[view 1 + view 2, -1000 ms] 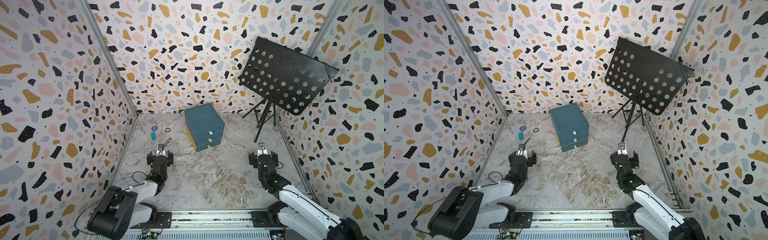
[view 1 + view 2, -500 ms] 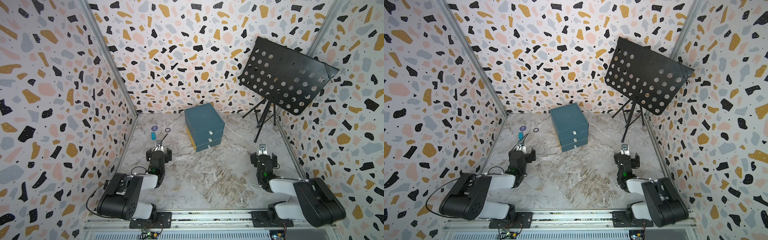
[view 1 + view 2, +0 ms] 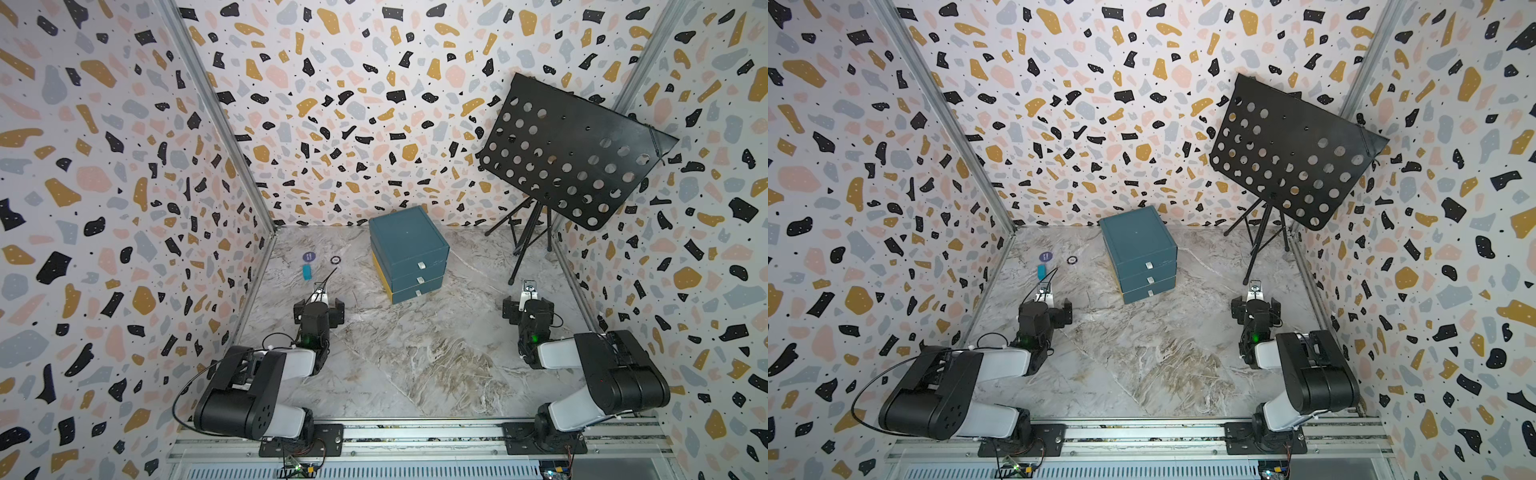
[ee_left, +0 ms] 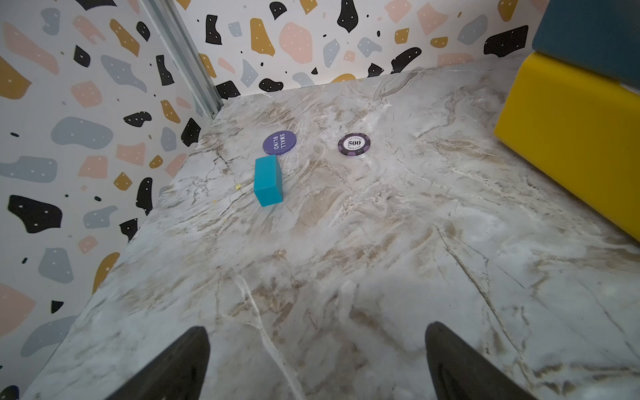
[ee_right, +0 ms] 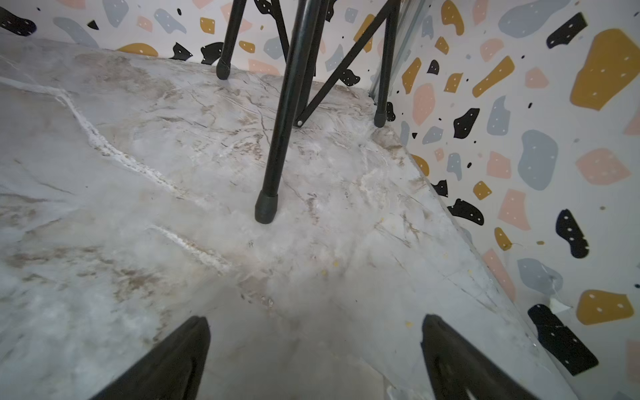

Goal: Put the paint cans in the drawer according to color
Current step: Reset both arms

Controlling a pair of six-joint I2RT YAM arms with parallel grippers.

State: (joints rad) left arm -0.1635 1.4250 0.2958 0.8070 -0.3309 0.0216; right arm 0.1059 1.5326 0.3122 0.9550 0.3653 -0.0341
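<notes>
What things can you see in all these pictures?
drawer box: one, teal with a yellow side, mid-back of table, three drawers shut
disc: one, purple, back left
chip: one, purple and black, between disc and drawer box
block: one, cyan, next to disc
music stand: one, black, back right
table: one, grey marble
paint cans: none seen
left gripper: open, empty
right gripper: open, empty
</notes>
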